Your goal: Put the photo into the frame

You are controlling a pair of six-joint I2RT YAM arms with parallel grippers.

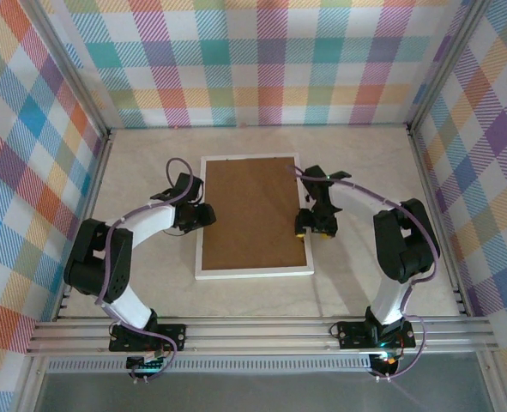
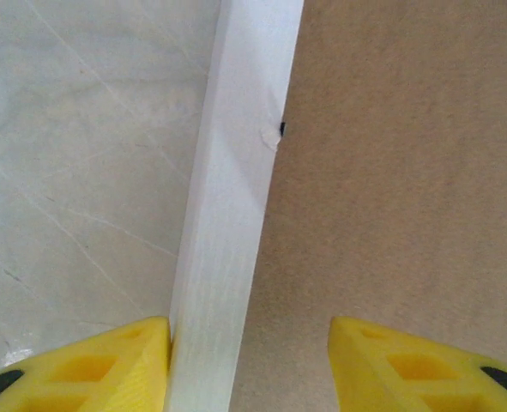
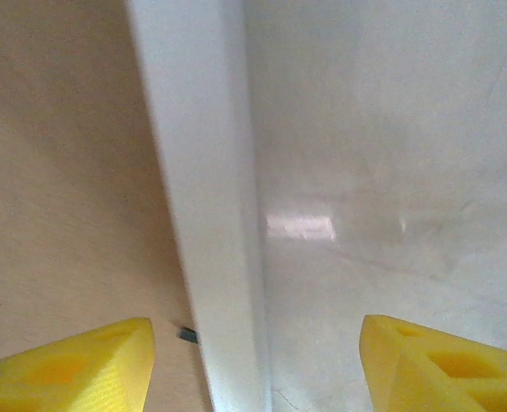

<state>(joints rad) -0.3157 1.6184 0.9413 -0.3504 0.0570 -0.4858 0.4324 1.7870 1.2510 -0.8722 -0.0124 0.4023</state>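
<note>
The frame point(image 1: 255, 215) lay face down at the middle of the desk point(image 1: 365, 154). My left end effector point(image 1: 203, 215) and right end effector point(image 1: 313, 225), both spread, straddled its white side edges; bare desk lay beyond.

Two YAM arms, white and black, purple cabling.

Left arm point(image 1: 146, 221) and right arm point(image 1: 356, 202): white tube links, chunky black joint housings, black base plates point(image 1: 147, 336). One purple cable point(image 1: 178, 161) per arm follows the links and loops free near the wrist. On the left gripper point(image 2: 249, 378) and right gripper point(image 3: 253, 369), the fingers point(image 2: 99, 371) are yellow moulded wedges with recessed triangular pockets. Each has a black patch at the outer edge, probably a pad or fastener, too cropped to tell. Green LED point(image 1: 383, 346) lit at the right base, orange glow just below it. Small circuit board point(image 1: 146, 365) with wiring sits under the left base.
</note>
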